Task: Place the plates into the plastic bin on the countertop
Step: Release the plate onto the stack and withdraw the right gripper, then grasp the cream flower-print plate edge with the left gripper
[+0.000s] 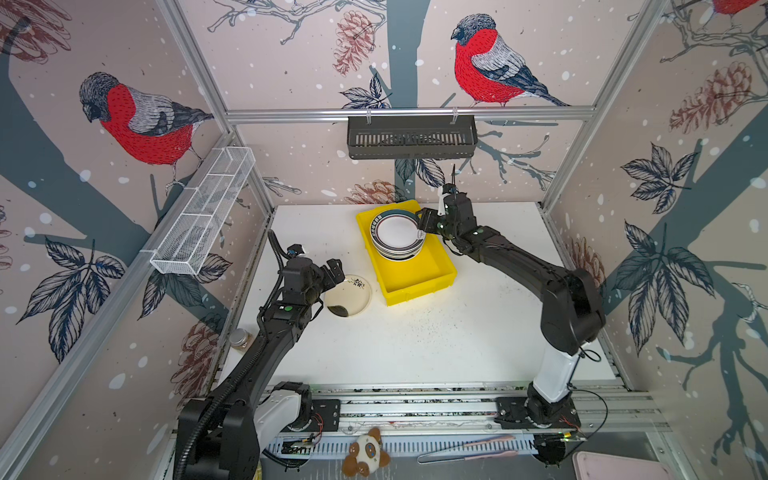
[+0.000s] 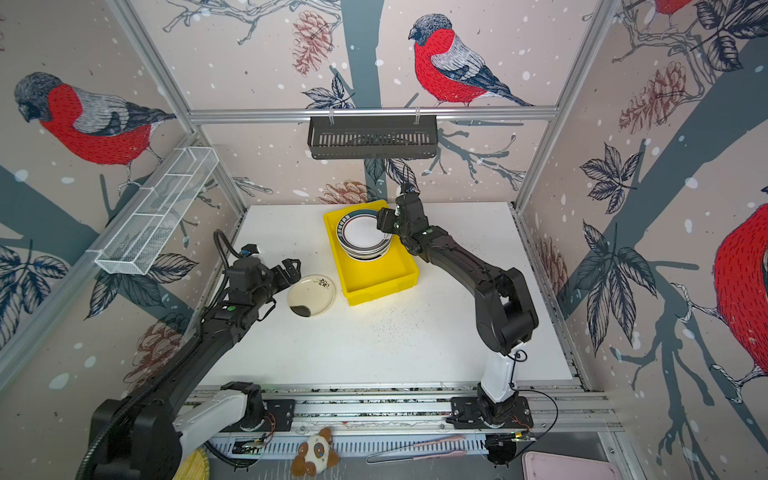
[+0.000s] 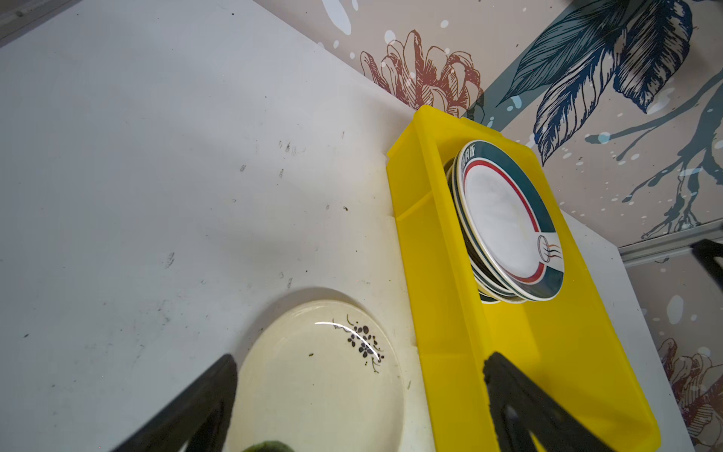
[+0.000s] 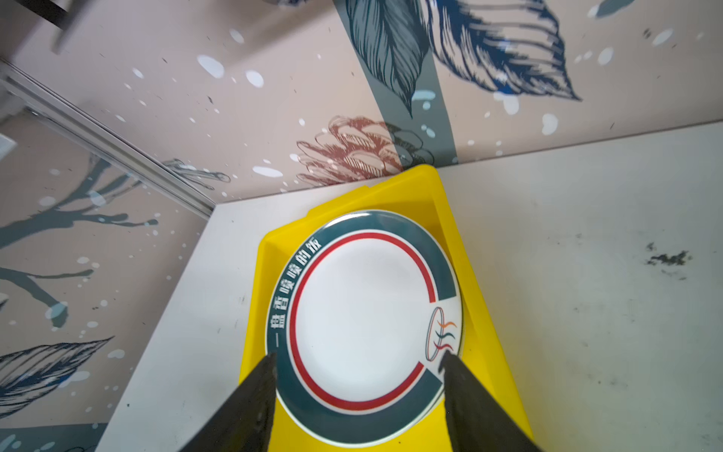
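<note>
A stack of plates (image 1: 397, 237) (image 2: 363, 235) with teal and red rim bands lies in the far half of the yellow plastic bin (image 1: 415, 286) (image 2: 374, 282) on the white countertop (image 1: 457, 332). My right gripper (image 1: 424, 222) (image 4: 360, 358) hovers open at the stack's right edge. Its fingers are above the top plate (image 4: 364, 325) without touching it. A cream floral plate (image 1: 347, 296) (image 3: 321, 375) lies flat on the countertop, just left of the bin (image 3: 430, 274). My left gripper (image 1: 334, 272) (image 3: 360, 364) is wide open above that plate's left rim and holds nothing.
A black slotted basket (image 1: 411, 137) hangs on the back rail and a white wire basket (image 1: 208, 208) on the left wall. A small jar (image 1: 240, 337) stands at the table's left edge. A plush toy (image 1: 368, 453), tongs (image 1: 469, 451) and a pink tray (image 1: 615, 465) lie in front of the arm rail.
</note>
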`<state>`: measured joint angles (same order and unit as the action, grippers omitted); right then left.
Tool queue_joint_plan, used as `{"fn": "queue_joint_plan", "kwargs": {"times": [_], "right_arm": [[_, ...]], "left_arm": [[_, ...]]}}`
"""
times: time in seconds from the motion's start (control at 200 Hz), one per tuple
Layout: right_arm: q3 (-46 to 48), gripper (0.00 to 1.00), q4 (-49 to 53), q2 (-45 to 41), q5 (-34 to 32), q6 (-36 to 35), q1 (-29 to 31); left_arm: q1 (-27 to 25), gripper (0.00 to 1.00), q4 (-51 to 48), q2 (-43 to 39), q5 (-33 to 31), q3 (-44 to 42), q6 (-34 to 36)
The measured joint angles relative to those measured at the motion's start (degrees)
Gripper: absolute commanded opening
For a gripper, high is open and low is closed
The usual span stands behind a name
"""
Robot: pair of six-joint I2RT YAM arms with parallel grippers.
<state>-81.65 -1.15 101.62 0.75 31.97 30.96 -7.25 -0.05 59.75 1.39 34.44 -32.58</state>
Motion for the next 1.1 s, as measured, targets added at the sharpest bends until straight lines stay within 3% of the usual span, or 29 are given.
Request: {"fn": "queue_joint_plan", "kwargs": {"times": [0.115, 0.25, 0.456, 0.862, 1.102], "right_arm": [[10.4, 0.85, -5.2, -9.8, 0.7, -0.7, 0.3], [21.9, 0.87, -11.8, -18.2, 3.9, -0.3, -1.2], [28.2, 0.87, -12.8, -23.7, 11.1, -0.7, -3.6], [38.1, 0.88, -12.4, -33.9, 15.6, -2.1, -3.7], [40.3, 0.88, -12.2, -33.8, 19.3, -1.6, -5.2]], "left_arm": [[0.0, 0.98, -1.0, -0.5, -0.3, -1.9, 0.5], [0.0, 0.98, -2.5, -0.9, 0.0, -4.2, 0.9], [0.0, 0.97, -4.2, -2.2, 0.3, -7.0, 0.8], [1.0, 0.56, -4.7, -4.6, 1.8, -13.1, -4.9], [4.2, 0.5, -1.5, -1.8, 7.7, -15.8, -7.6]]}}
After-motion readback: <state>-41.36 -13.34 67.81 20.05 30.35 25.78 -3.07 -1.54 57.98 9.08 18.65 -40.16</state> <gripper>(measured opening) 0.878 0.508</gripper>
